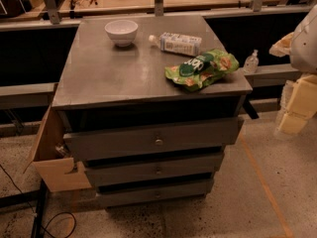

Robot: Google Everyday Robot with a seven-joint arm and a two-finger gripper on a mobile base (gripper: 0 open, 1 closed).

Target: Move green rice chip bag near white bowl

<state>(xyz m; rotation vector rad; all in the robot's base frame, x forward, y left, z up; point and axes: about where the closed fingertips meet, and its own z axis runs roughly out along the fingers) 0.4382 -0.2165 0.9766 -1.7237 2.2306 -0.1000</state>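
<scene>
The green rice chip bag (202, 68) lies flat on the grey cabinet top (109, 78), at its right front corner. The white bowl (121, 31) stands upright at the back of the top, left of centre, well apart from the bag. My gripper (296, 114) is at the right edge of the view, off the cabinet, to the right of the bag and higher than the top. It holds nothing that I can see.
A white bottle with a printed label (177, 43) lies on its side between bowl and bag. A small clear bottle (251, 62) stands on a ledge behind the right corner. The cabinet has three drawers (158, 142). A cardboard box (52, 152) sits at its left.
</scene>
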